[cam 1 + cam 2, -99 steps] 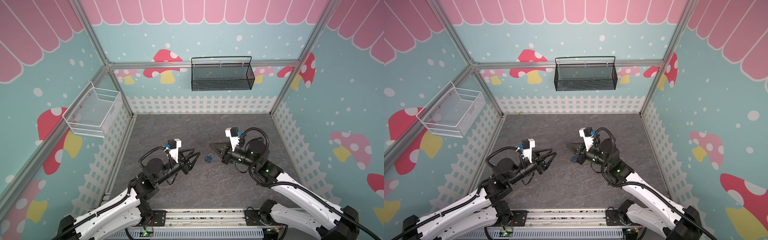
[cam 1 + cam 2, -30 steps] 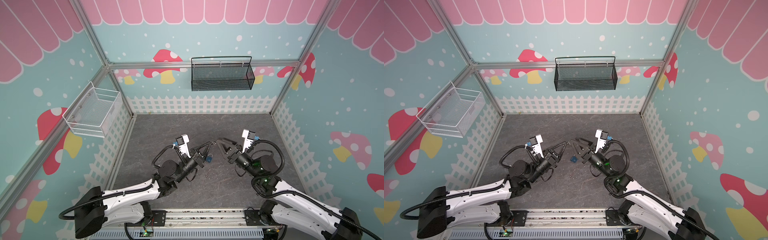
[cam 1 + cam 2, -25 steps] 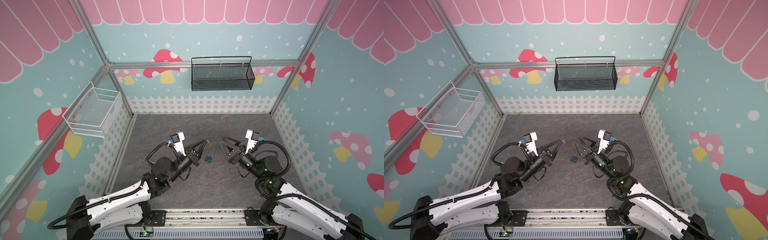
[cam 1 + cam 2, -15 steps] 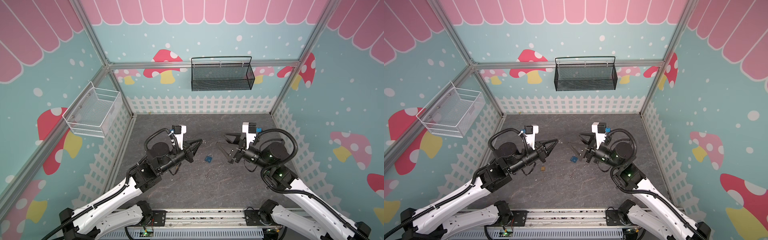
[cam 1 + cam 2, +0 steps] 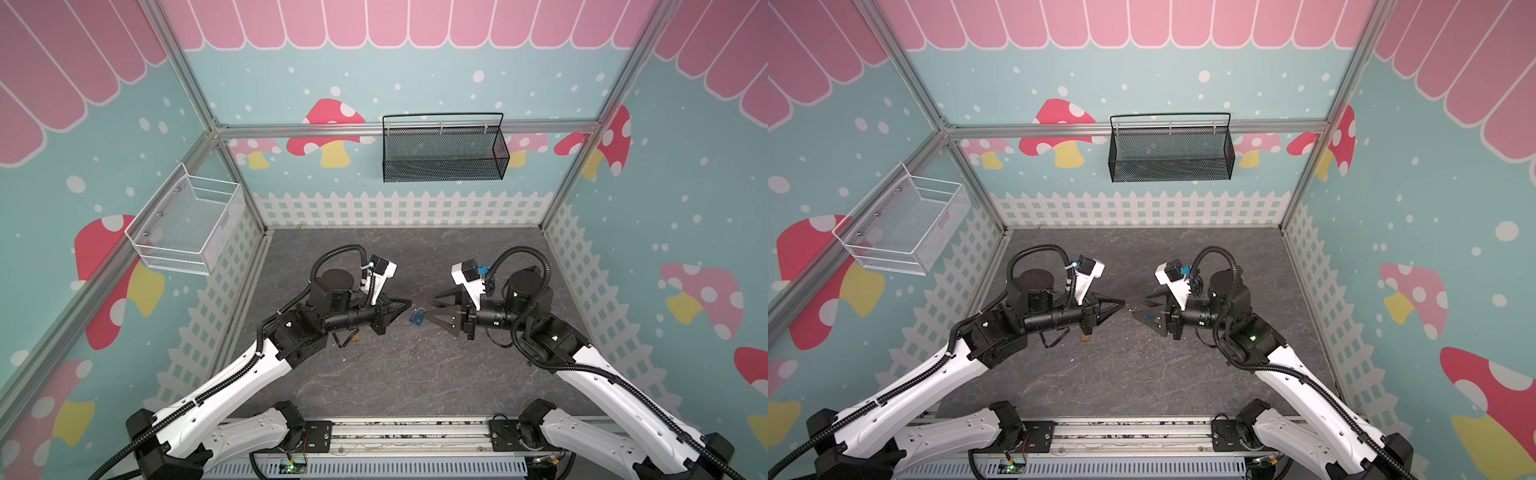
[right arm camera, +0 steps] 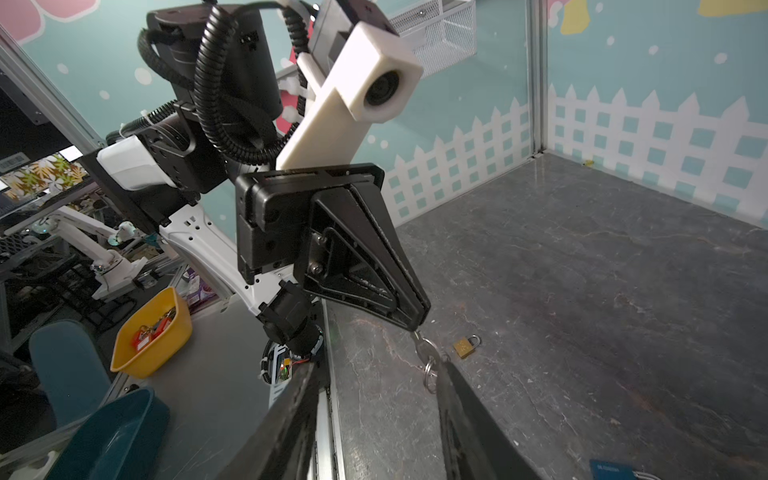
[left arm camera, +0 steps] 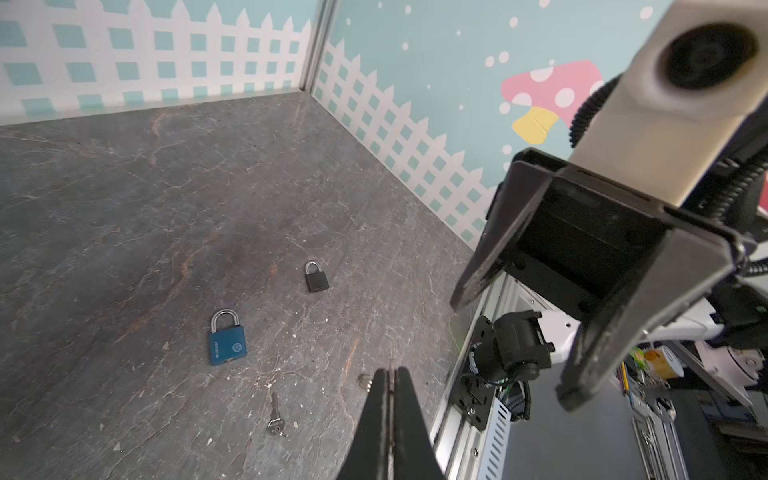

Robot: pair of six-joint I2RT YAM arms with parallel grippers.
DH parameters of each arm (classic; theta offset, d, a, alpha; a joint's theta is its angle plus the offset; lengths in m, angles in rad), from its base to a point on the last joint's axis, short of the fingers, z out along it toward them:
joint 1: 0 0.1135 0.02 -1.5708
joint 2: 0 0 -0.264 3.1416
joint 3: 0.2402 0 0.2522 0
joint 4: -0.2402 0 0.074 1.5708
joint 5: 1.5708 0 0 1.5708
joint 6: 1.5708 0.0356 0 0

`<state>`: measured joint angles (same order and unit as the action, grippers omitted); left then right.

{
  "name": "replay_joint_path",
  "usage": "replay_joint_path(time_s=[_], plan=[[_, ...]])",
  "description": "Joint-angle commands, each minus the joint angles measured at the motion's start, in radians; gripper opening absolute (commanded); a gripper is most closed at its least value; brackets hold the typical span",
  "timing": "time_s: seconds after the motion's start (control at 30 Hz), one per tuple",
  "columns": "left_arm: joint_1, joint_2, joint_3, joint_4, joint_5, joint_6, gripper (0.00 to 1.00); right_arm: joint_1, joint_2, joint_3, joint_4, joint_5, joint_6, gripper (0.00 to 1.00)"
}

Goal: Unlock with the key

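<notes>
- Our left gripper (image 6: pixel 417 319) is clamped shut on the key (image 6: pixel 423 348). The key is pinched at the very tip, and its ring (image 6: pixel 430 376) dangles below. It looks held by the blade end, though that is too small for us to be sure.
- Our right gripper (image 5: pixel 430 309) faces it tip to tip, jaws apart and holding nothing. In the right wrist view the ring hangs just beside one of its fingers (image 6: pixel 459 415), and we cannot tell whether they touch.
- The blue padlock (image 5: pixel 417 318) lies flat on the worktop (image 5: pixel 374 395), below the gap between the two grippers. In a top view it sits at about 4 o'clock from the left gripper's tip and about 8 o'clock from the right gripper. Both grippers are raised above it, and the right tip is slightly nearer.
- Its long axis runs roughly 12 to 6 o'clock in that view, with the shackle towards 12. We judge the keyway to be at the 6 o'clock end, and the hanging key is not lined up with it.
- We judge that the free right gripper is the one to steady the lock body, or to take the key by its head.
- A brass padlock (image 5: pixel 355 338) lies at about 8 o'clock from the left tip.
- A black padlock (image 7: pixel 316 277) and a loose key (image 7: pixel 274 415) lie near the blue padlock, and any of these three could be mistaken for the task's pair.
- Nothing stands between the grippers and the blue padlock.
</notes>
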<state>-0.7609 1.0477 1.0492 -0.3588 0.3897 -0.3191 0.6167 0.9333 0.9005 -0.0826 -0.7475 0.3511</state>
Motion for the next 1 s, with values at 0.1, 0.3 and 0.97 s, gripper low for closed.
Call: replay_joint_path(time_s=[0.1, 0.3, 0.97], plan=[[0.005, 0.021, 0.047, -0.037, 0.109, 0.06, 0.0, -0.002, 0.053, 0.029, -0.074, -0.041, -0.107, 0.46], [0.004, 0.035, 0.061, -0.039, 0.124, 0.068, 0.0, -0.002, 0.104, 0.054, -0.11, -0.092, -0.153, 0.42], [0.005, 0.073, 0.087, -0.063, 0.149, 0.092, 0.0, -0.003, 0.126, 0.058, -0.126, -0.09, -0.207, 0.21]])
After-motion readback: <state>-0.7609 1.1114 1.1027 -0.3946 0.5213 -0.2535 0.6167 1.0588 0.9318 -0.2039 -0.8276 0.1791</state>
